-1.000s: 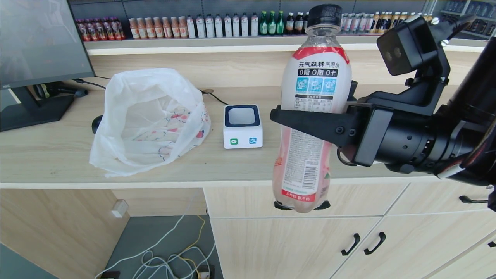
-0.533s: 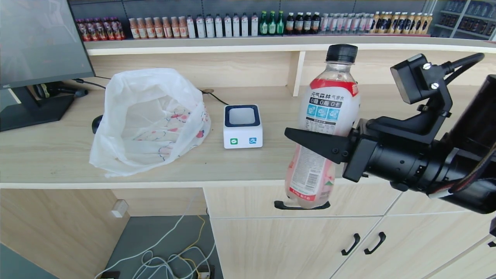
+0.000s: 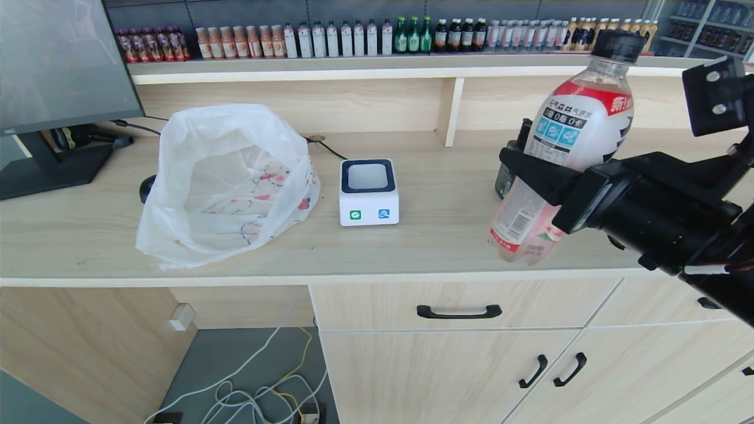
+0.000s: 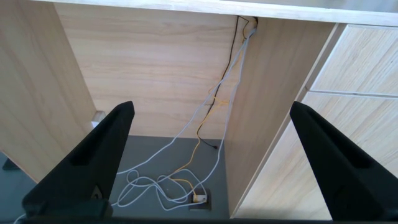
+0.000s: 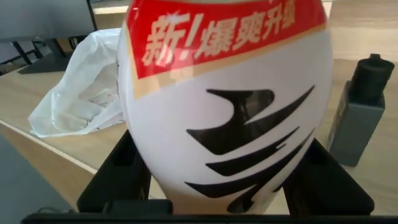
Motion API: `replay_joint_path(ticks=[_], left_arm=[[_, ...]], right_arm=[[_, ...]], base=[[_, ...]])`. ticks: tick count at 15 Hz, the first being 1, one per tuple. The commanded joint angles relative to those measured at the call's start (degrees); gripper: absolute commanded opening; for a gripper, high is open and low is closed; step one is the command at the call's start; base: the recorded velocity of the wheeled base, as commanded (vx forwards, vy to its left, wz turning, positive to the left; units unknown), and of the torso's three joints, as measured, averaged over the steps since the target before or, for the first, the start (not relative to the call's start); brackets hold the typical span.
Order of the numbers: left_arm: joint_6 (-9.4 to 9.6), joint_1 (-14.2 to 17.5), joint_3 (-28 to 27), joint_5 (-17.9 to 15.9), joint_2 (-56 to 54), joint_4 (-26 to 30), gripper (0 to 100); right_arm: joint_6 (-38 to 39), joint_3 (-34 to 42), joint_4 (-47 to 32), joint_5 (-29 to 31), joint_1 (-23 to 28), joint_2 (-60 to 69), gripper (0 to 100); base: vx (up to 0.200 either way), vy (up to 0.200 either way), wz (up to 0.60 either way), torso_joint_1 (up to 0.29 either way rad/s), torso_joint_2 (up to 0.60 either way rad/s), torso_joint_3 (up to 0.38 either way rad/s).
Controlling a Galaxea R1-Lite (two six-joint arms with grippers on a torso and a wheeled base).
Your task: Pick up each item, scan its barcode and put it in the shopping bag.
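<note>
Now: right claw (image 3: 530, 171) clamped round middle of bottle (image 3: 574, 132), held above counter's (image 3: 436, 247) front edge. Long axis tilted: cap up and to robot's right, base down toward scanner side. Barcode (image 3: 511, 219) low on red-and-white label, facing front; print left unread. Scanner (image 3: 369, 191) well left of claw, window up. Bag (image 3: 227, 182) beyond scanner, mouth open. Left claw (image 4: 214, 168) spread wide, empty, low beside cabinet; right arm nearer scanner.
</note>
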State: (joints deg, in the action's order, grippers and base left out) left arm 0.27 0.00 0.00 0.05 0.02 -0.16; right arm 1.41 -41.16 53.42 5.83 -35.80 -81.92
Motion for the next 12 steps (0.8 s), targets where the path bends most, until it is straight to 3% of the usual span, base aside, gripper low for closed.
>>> replay_joint_path(ticks=[1, 4, 5, 7, 12], left_arm=[[0.0, 0.0, 0.0, 0.0, 0.0, 0.0, 100], [0.17, 0.0, 0.0, 0.0, 0.0, 0.0, 100], [0.08, 0.0, 0.0, 0.0, 0.0, 0.0, 100], [0.08, 0.0, 0.0, 0.0, 0.0, 0.0, 100], [-0.09, 0.0, 0.0, 0.0, 0.0, 0.0, 100]], right_arm=[[-1.0, 0.3, 1.2, 1.2, 0.0, 1.3, 0], [-2.9, 1.3, 7.4, 4.7, 2.1, -0.3, 0], [-5.5, 3.4, 14.0, 4.7, 4.7, -2.6, 0], [-6.8, 4.4, 21.8, 5.1, 5.0, -6.2, 0], [-9.2, 4.4, 24.1, 12.5, 5.0, -6.1, 0]], base=[[0.0, 0.0, 0.0, 0.0, 0.0, 0.0], [0.0, 0.0, 0.0, 0.0, 0.0, 0.0], [0.0, 0.0, 0.0, 0.0, 0.0, 0.0], [0.0, 0.0, 0.0, 0.0, 0.0, 0.0], [0.0, 0.0, 0.0, 0.0, 0.0, 0.0]])
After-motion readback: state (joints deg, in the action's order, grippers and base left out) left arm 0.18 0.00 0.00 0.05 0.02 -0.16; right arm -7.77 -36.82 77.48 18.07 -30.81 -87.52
